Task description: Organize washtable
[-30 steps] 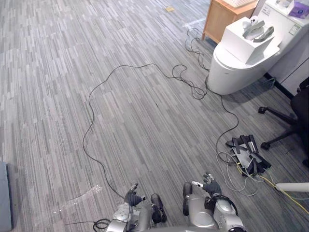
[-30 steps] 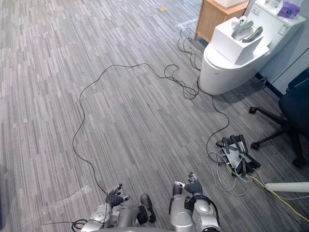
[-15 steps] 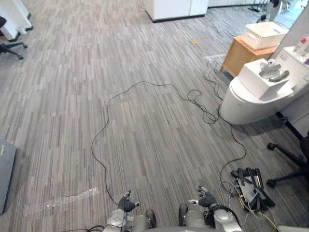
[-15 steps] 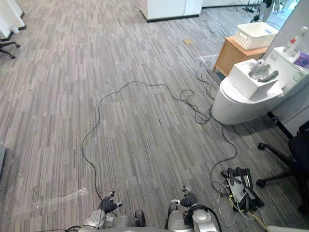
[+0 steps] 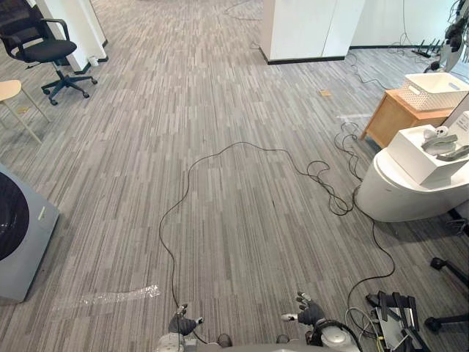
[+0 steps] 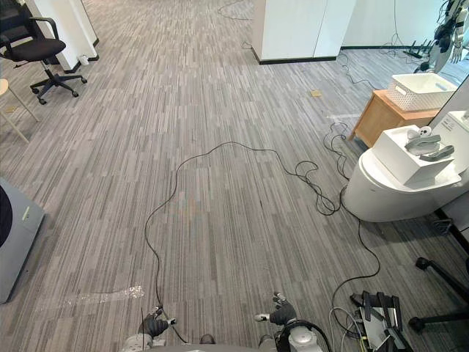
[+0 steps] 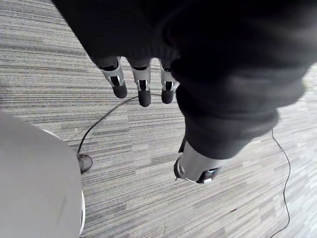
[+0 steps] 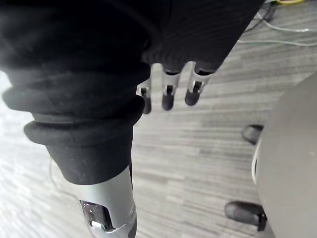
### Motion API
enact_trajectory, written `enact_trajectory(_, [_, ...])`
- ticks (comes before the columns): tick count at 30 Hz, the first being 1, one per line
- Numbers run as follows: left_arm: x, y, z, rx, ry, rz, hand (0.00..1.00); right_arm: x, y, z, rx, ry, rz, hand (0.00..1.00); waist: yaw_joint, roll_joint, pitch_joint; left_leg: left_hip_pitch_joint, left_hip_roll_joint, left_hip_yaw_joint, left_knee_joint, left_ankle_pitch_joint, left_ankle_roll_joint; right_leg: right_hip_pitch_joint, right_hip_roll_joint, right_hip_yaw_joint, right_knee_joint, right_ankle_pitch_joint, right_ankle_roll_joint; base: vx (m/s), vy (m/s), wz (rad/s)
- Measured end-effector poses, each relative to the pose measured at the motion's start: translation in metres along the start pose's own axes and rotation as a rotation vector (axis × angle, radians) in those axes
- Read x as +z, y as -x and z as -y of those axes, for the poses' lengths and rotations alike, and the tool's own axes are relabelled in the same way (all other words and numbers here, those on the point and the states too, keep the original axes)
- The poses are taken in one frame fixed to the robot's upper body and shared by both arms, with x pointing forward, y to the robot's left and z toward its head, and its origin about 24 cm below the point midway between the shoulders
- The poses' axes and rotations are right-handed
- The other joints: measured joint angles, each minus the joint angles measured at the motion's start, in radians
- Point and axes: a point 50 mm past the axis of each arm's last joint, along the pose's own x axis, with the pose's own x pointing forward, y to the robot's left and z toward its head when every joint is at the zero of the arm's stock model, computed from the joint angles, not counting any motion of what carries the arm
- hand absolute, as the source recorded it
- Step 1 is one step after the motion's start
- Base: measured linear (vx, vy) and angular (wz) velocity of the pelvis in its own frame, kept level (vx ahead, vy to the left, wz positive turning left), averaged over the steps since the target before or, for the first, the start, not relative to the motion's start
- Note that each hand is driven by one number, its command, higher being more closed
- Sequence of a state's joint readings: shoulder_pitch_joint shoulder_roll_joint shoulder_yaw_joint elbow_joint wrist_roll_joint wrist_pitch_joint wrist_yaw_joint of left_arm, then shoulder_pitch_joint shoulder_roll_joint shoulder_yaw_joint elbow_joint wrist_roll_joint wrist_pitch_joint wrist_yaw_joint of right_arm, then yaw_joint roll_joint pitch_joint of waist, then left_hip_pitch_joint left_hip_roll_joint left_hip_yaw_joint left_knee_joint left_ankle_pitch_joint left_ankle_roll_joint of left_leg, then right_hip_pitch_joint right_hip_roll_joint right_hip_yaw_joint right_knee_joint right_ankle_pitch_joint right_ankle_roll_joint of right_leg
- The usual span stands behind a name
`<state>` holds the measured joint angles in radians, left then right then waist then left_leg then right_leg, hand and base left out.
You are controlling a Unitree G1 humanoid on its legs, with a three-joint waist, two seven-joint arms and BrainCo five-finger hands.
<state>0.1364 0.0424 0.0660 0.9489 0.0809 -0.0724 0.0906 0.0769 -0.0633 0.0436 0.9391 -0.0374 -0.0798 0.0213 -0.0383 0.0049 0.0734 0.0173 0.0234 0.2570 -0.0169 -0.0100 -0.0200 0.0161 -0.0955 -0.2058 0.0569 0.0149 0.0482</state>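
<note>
Grey striped carpet [image 5: 220, 147] covers an open office floor. Observations follow.

1. Left hand [image 5: 182, 324]: sits low at the near edge of the eye views, over bare carpet. In its wrist view the fingers [image 7: 141, 87] hang out loosely with the thumb [image 7: 195, 166] apart from them. Released; nothing held, nothing touched.

2. Right hand [image 5: 309, 314]: sits beside the left at the near edge, also over carpet. In its wrist view the fingers [image 8: 167, 96] are relaxed and spread from the thumb [image 8: 106, 208]. Released; nothing held.

3. Toilet [image 5: 399, 198]: white, rounded body, standing on the carpet at my far right, well apart from both hands. A white box [image 6: 410, 158] sits on top of it, and grey items [image 6: 429, 147] lie on the box; I cannot tell what they are.

4. Wooden cabinet [image 5: 392, 117]: stands just beyond the toilet, carrying a white basket [image 5: 436, 86].

5. White column [image 5: 308, 29]: at the far end of the floor.

6. Black office chair [image 5: 40, 48]: far left, with a light stool [image 5: 7, 89] nearer the left edge.

7. Grey appliance [image 5: 18, 235]: at my left edge, on the carpet.

8. Strip of clear tape [image 5: 117, 297]: lies flat on the carpet, ahead of the left hand.

9. Bundle of black items [image 5: 396, 323]: on the floor at my near right.
</note>
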Motion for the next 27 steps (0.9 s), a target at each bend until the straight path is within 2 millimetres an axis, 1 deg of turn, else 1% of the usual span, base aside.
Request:
enact_trajectory(2, [0.002, 0.000, 0.003, -0.018, -0.024, 0.003, 0.00, -0.003, 0.001, 0.004, -0.024, -0.072, -0.010, 0.00, 0.000, -0.004, 0.006, 0.015, -0.009, 0.013, -0.043, 0.032, 0.008, 0.018, 0.001, 0.003, -0.040, 0.000, 0.000, -0.01, -0.006, 0.02])
enact_trajectory(5, [0.003, -0.001, 0.000, -0.016, -0.037, 0.005, 0.00, -0.008, 0.002, 0.007, -0.056, -0.143, -0.025, 0.00, 0.000, -0.015, 0.015, 0.033, -0.007, 0.011, -0.053, 0.037, 0.006, 0.041, 0.007, 0.001, -0.057, -0.003, 0.002, -0.02, -0.024, 0.06])
enact_trajectory(6, [0.004, -0.002, 0.001, -0.022, -0.045, 0.008, 0.00, -0.011, 0.003, 0.006, -0.065, -0.162, -0.036, 0.00, 0.000, -0.020, 0.022, 0.032, -0.003, 0.007, -0.033, 0.020, 0.009, 0.048, 0.009, -0.002, -0.051, -0.022, 0.005, 0.01, -0.050, 0.08])
enact_trajectory(7, [0.010, -0.003, 0.001, -0.023, -0.050, 0.021, 0.00, -0.015, 0.004, 0.008, -0.079, -0.190, -0.046, 0.00, 0.000, -0.017, 0.041, 0.017, 0.010, 0.014, 0.027, -0.022, 0.002, 0.052, 0.009, -0.002, -0.029, -0.049, 0.004, 0.01, -0.045, 0.08])
enact_trajectory(8, [0.011, -0.004, 0.000, -0.022, -0.050, 0.026, 0.00, -0.014, 0.004, 0.009, -0.082, -0.196, -0.043, 0.00, 0.000, -0.023, 0.045, 0.002, 0.021, 0.022, 0.073, -0.047, -0.004, 0.052, 0.010, 0.000, -0.016, -0.063, 0.004, 0.03, -0.060, 0.05])
enact_trajectory(9, [0.013, -0.004, 0.000, -0.022, -0.049, 0.031, 0.00, -0.013, 0.004, 0.010, -0.083, -0.195, -0.038, 0.00, 0.001, -0.017, 0.052, -0.033, 0.049, 0.036, 0.170, -0.100, -0.013, 0.052, 0.019, 0.006, 0.001, -0.081, 0.001, 0.06, -0.063, 0.00])
enact_trajectory(10, [0.015, -0.005, 0.001, -0.023, -0.044, 0.037, 0.00, -0.013, 0.005, 0.011, -0.087, -0.194, -0.034, 0.00, 0.004, -0.012, 0.060, -0.059, 0.079, 0.053, 0.248, -0.139, -0.033, 0.053, 0.031, 0.016, 0.011, -0.094, -0.002, 0.09, -0.063, -0.01])
enact_trajectory(11, [0.017, -0.005, 0.001, -0.024, -0.038, 0.040, 0.00, -0.012, 0.005, 0.012, -0.089, -0.195, -0.029, 0.00, 0.006, -0.014, 0.063, -0.065, 0.090, 0.059, 0.278, -0.150, -0.045, 0.060, 0.034, 0.017, 0.010, -0.098, -0.006, 0.11, -0.024, 0.06])
enact_trajectory(12, [0.018, -0.006, -0.003, -0.013, -0.034, 0.043, 0.00, -0.009, 0.004, 0.012, -0.093, -0.199, -0.017, 0.00, 0.006, -0.007, 0.081, -0.081, 0.105, 0.077, 0.342, -0.145, -0.061, 0.080, 0.033, 0.019, 0.007, -0.107, -0.013, 0.11, 0.029, 0.24])
enact_trajectory(13, [0.023, -0.007, -0.006, -0.007, -0.038, 0.056, 0.00, -0.008, 0.004, 0.012, -0.104, -0.217, -0.013, 0.00, 0.001, -0.039, 0.099, -0.114, 0.117, 0.112, 0.427, -0.155, -0.070, 0.104, 0.014, 0.019, -0.006, -0.114, -0.013, 0.10, 0.040, 0.27])
enact_trajectory(14, [0.024, -0.007, -0.006, -0.005, -0.033, 0.061, 0.00, -0.007, 0.004, 0.011, -0.105, -0.216, -0.015, 0.00, 0.006, -0.038, 0.101, -0.134, 0.118, 0.124, 0.441, -0.165, -0.056, 0.108, 0.003, 0.019, -0.009, -0.116, -0.011, 0.10, 0.070, 0.17])
enact_trajectory(15, [0.026, -0.008, -0.005, -0.006, -0.015, 0.066, 0.00, -0.008, 0.004, 0.015, -0.114, -0.214, -0.022, 0.00, 0.014, -0.027, 0.102, -0.165, 0.117, 0.133, 0.435, -0.170, -0.047, 0.108, -0.013, 0.020, -0.008, -0.121, -0.004, 0.12, 0.126, -0.07])
enact_trajectory(16, [0.029, -0.008, 0.000, -0.015, 0.010, 0.073, 0.00, -0.009, 0.004, 0.022, -0.134, -0.214, -0.026, 0.00, 0.020, -0.003, 0.105, -0.204, 0.114, 0.131, 0.385, -0.161, -0.048, 0.107, -0.026, 0.027, -0.009, -0.136, 0.019, 0.20, 0.228, -0.31])
enact_trajectory(17, [0.029, -0.008, 0.005, -0.021, 0.046, 0.070, 0.00, -0.008, 0.004, 0.026, -0.140, -0.200, -0.024, 0.00, 0.032, 0.023, 0.113, -0.223, 0.114, 0.123, 0.275, -0.105, -0.053, 0.110, -0.036, 0.050, -0.008, -0.151, 0.042, 0.22, 0.254, -0.41])
enact_trajectory(18, [0.026, -0.007, 0.005, -0.020, 0.055, 0.062, 0.00, -0.009, 0.004, 0.026, -0.139, -0.192, -0.026, 0.00, 0.037, 0.026, 0.111, -0.214, 0.111, 0.123, 0.264, -0.061, -0.046, 0.108, -0.041, 0.062, -0.008, -0.159, 0.052, 0.28, 0.278, -0.56])
enact_trajectory(19, [0.027, -0.007, 0.006, -0.022, 0.057, 0.063, 0.00, -0.010, 0.004, 0.025, -0.136, -0.169, -0.036, 0.00, 0.052, 0.024, 0.098, -0.206, 0.086, 0.128, 0.272, -0.064, 0.003, 0.112, -0.054, 0.089, -0.006, -0.172, 0.064, 0.27, 0.211, -0.36])
enact_trajectory(20, [0.028, -0.007, 0.004, -0.019, 0.057, 0.066, 0.00, -0.010, 0.004, 0.023, -0.128, -0.162, -0.036, 0.00, 0.050, 0.010, 0.095, -0.213, 0.073, 0.128, 0.292, -0.089, 0.018, 0.114, -0.065, 0.106, -0.002, -0.180, 0.066, 0.36, 0.247, -0.20])
enact_trajectory(21, [0.028, -0.008, 0.001, -0.011, 0.055, 0.069, 0.00, -0.010, 0.004, 0.019, -0.119, -0.160, -0.038, 0.00, 0.048, -0.009, 0.093, -0.225, 0.057, 0.128, 0.327, -0.126, 0.039, 0.106, -0.084, 0.124, 0.020, -0.195, 0.082, 0.38, 0.242, 0.00])
enact_trajectory(22, [0.030, -0.008, -0.003, 0.000, 0.065, 0.075, 0.00, -0.011, 0.003, 0.014, -0.107, -0.154, -0.043, 0.00, 0.052, -0.028, 0.091, -0.226, 0.037, 0.133, 0.352, -0.166, 0.052, 0.072, -0.109, 0.143, 0.108, -0.229, 0.094, 0.46, 0.290, -0.06])
enact_trajectory(23, [0.029, -0.008, -0.004, 0.003, 0.069, 0.072, 0.00, -0.009, 0.003, 0.014, -0.102, -0.132, -0.040, 0.00, 0.054, -0.033, 0.090, -0.197, 0.024, 0.147, 0.341, -0.185, 0.051, 0.016, -0.124, 0.174, 0.249, -0.241, 0.102, 0.39, 0.238, -0.14])
enact_trajectory(24, [0.028, -0.007, -0.004, 0.003, 0.069, 0.068, 0.00, -0.009, 0.002, 0.015, -0.101, -0.129, -0.037, 0.00, 0.052, -0.033, 0.090, -0.176, 0.019, 0.148, 0.333, -0.194, 0.056, -0.015, -0.129, 0.189, 0.337, -0.240, 0.108, 0.42, 0.241, -0.09])
enact_trajectory(25, [0.024, -0.007, -0.006, 0.005, 0.066, 0.059, 0.00, -0.007, 0.002, 0.013, -0.092, -0.130, -0.029, 0.00, 0.046, -0.040, 0.093, -0.122, 0.001, 0.144, 0.320, -0.212, 0.073, -0.075, -0.142, 0.209, 0.524, -0.213, 0.164, 0.45, 0.223, 0.06])
enact_trajectory(26, [0.023, -0.006, -0.007, 0.006, 0.053, 0.055, 0.00, -0.005, 0.002, 0.011, -0.082, -0.128, -0.023, 0.00, 0.033, -0.043, 0.094, -0.076, -0.010, 0.138, 0.307, -0.231, 0.078, -0.116, -0.147, 0.228, 0.668, -0.203, 0.215, 0.57, 0.223, 0.25])
enact_trajectory(27, [0.021, -0.006, -0.007, 0.000, 0.031, 0.048, 0.00, -0.002, 0.001, 0.011, -0.080, -0.125, -0.012, 0.00, 0.022, -0.042, 0.100, -0.011, -0.021, 0.119, 0.287, -0.252, 0.088, -0.165, -0.131, 0.230, 0.815, -0.242, 0.179, 0.49, 0.148, 0.26])
